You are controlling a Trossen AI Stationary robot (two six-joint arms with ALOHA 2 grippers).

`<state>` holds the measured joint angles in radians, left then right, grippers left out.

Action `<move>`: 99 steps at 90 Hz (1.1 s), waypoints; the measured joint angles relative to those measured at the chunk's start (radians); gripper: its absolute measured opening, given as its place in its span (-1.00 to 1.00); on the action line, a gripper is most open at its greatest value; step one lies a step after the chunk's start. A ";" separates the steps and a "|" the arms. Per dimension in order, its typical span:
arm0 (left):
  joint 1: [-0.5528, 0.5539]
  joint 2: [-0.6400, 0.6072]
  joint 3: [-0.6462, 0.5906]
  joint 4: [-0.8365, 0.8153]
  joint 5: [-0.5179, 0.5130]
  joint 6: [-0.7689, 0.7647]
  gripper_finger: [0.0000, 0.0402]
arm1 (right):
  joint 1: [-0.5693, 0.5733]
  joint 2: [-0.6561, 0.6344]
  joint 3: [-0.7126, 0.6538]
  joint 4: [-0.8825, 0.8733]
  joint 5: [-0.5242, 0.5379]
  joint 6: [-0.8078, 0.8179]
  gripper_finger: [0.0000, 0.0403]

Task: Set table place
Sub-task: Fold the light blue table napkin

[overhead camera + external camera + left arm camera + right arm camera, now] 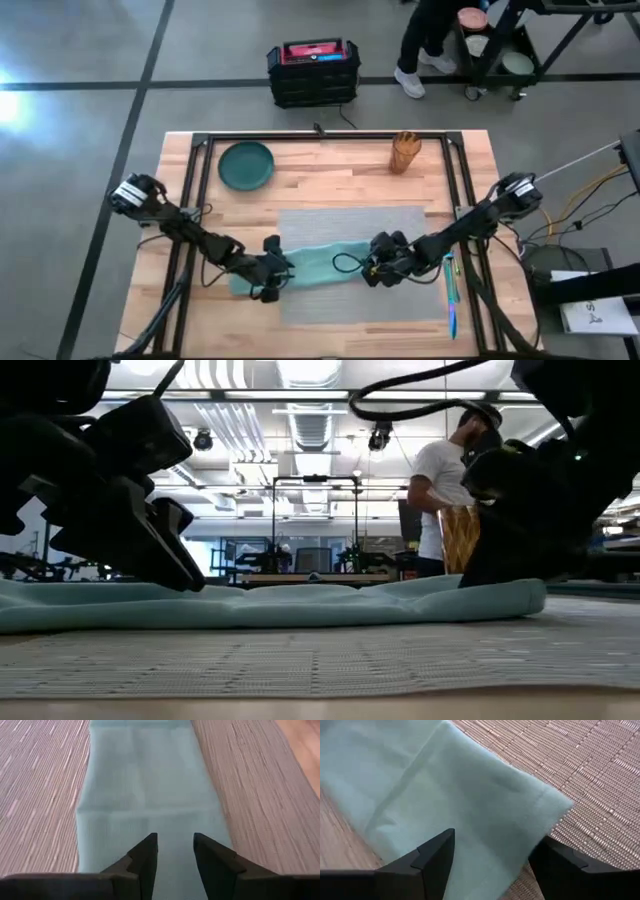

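Two tools work a teal napkin [315, 265] lying across the grey woven placemat [350, 225] on the bench [330, 170]: the left tool [175, 855] hovers narrowly parted over one end, the right tool [490, 865] spread wide above the other. The cloth looks light and limp (likely to sag and slide), so corners or hemmed edges seem the surest hold.

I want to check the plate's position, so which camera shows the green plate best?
The high view: the plate sits whole on the table, apart from the mat. The low view and both wrist views do not show it.
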<state>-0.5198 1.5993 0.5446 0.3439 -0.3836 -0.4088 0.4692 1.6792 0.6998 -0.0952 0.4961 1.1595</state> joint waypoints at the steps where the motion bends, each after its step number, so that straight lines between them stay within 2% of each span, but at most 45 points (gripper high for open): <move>1: 0.000 0.000 0.000 0.000 0.000 0.000 -0.43 | 0.000 0.004 0.000 0.000 0.003 0.000 0.09; 27: 0.000 0.000 0.000 0.003 0.000 0.000 -0.43 | 0.001 0.032 0.000 0.001 0.037 -0.048 -0.16; 57: 0.000 0.000 0.000 0.008 0.000 0.000 -0.43 | -0.002 0.052 -0.001 0.005 0.048 -0.105 -0.94; 80: -0.001 -0.006 0.006 0.059 0.008 0.012 -0.43 | -0.002 0.028 -0.001 -0.025 0.035 -0.119 -0.99; 99: 0.001 0.003 0.057 0.055 0.008 0.026 -0.43 | 0.004 -0.052 -0.006 -0.144 0.008 -0.108 -1.00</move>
<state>-0.5186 1.6021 0.6020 0.3986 -0.3752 -0.3824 0.4735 1.6268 0.6942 -0.2396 0.5040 1.0519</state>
